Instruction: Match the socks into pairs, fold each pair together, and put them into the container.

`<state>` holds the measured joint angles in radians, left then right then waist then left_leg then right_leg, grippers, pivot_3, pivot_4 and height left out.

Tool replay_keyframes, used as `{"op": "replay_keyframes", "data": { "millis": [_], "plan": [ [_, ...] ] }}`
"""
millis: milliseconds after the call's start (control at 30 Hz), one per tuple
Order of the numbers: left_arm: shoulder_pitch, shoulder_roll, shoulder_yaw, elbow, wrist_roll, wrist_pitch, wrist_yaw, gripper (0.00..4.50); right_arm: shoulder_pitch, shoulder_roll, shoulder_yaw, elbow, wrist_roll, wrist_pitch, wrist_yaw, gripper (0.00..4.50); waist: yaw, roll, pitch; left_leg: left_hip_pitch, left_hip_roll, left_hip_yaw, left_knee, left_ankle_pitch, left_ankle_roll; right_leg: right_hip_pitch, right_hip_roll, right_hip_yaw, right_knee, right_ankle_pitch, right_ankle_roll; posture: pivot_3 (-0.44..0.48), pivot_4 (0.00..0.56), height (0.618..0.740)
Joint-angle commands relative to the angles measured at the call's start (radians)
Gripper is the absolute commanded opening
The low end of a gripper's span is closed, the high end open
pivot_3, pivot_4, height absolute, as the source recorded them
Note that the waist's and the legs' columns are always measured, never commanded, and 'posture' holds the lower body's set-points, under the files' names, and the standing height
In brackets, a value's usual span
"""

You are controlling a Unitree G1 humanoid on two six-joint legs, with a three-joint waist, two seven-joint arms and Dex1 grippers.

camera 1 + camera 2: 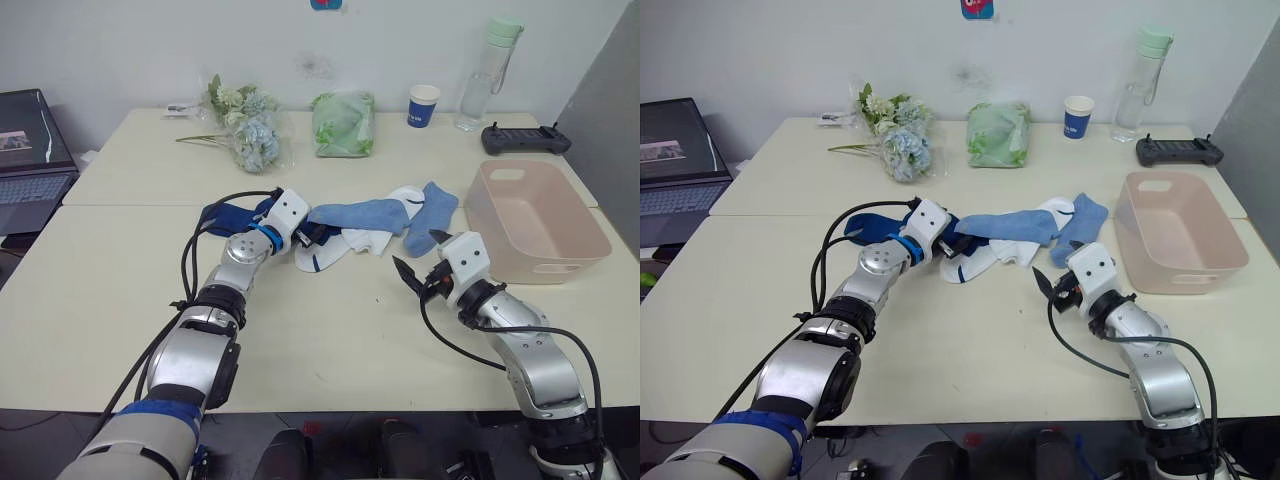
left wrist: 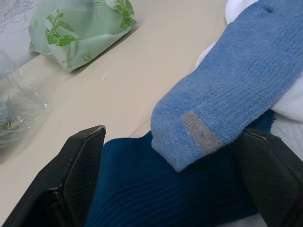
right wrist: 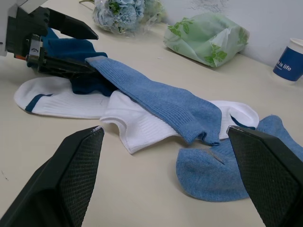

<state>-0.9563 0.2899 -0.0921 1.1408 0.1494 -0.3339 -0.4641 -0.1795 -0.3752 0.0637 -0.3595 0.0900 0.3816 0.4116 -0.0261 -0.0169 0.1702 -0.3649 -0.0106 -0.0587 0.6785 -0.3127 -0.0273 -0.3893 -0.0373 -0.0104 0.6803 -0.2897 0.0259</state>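
Socks lie between grippers, outside the container (image 1: pixel 535 220).

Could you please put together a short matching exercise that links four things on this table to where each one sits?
Things:
1. paper cup
2. pink tub
3. laptop
4. left gripper

Places:
A. at the table's right side, nothing in it
B. at the far edge, between the green bag and the water bottle
C. open, over a navy sock
D. off the table's left side

Pairs: 1-B, 2-A, 3-D, 4-C
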Motion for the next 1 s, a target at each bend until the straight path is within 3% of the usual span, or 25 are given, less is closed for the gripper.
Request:
{"op": "replay_keyframes", "data": {
  "millis": [33, 133, 233, 600, 833, 1000],
  "plan": [
    [-0.031, 0.01, -0.027, -0.001, 0.04, -0.045, 0.024, 4.34, -0.016, 0.001, 0.002, -0.048, -0.007, -0.024, -0.003, 4.5, 0.0, 0.0, 0.0, 0.0, 0.0, 0.0, 0.0, 0.0, 0.0, 0.0, 0.0, 0.0, 0.0, 0.0, 0.0, 0.0, 0.15, 0.74],
    [-0.033, 0.011, -0.049, 0.002, 0.064, -0.064, 0.032, 4.34, -0.017, -0.001, 0.006, -0.041, -0.012, -0.028, -0.002, 4.5, 0.0, 0.0, 0.0, 0.0, 0.0, 0.0, 0.0, 0.0, 0.0, 0.0, 0.0, 0.0, 0.0, 0.0, 0.0, 0.0, 0.15, 0.74],
    [-0.035, 0.016, -0.082, 0.011, 0.104, -0.093, 0.039, 3.75, -0.024, 0.003, 0.012, -0.036, -0.015, -0.028, 0.0, 4.5, 0.0, 0.0, 0.0, 0.0, 0.0, 0.0, 0.0, 0.0, 0.0, 0.0, 0.0, 0.0, 0.0, 0.0, 0.0, 0.0, 0.15, 0.74],
    [-0.048, 0.01, -0.082, 0.033, 0.125, -0.128, 0.019, 0.13, -0.026, 0.007, 0.013, -0.016, -0.021, -0.038, 0.003, 4.5, 0.0, 0.0, 0.0, 0.0, 0.0, 0.0, 0.0, 0.0, 0.0, 0.0, 0.0, 0.0, 0.0, 0.0, 0.0, 0.0, 0.15, 0.74],
    [-0.015, 0.033, -0.073, -0.017, 0.111, -0.15, -0.02, 0.03, -0.044, 0.003, 0.022, 0.02, -0.022, -0.062, 0.021, 4.5, -0.001, 0.0, 0.0, 0.0, 0.0, 0.0, 0.0, 0.0, 0.0, 0.0, 0.0, 0.0, 0.0, 0.0, 0.0, 0.0, 0.15, 0.74],
    [0.083, 0.081, -0.066, -0.212, 0.068, -0.155, -0.128, 0.03, -0.069, -0.021, 0.041, 0.056, -0.037, -0.095, 0.064, 4.5, -0.003, 0.0, 0.0, 0.0, 0.0, 0.001, 0.0, 0.001, -0.001, 0.0, 0.0, 0.0, 0.0, 0.0, 0.0, 0.0, 0.15, 0.74]
  ]
}}
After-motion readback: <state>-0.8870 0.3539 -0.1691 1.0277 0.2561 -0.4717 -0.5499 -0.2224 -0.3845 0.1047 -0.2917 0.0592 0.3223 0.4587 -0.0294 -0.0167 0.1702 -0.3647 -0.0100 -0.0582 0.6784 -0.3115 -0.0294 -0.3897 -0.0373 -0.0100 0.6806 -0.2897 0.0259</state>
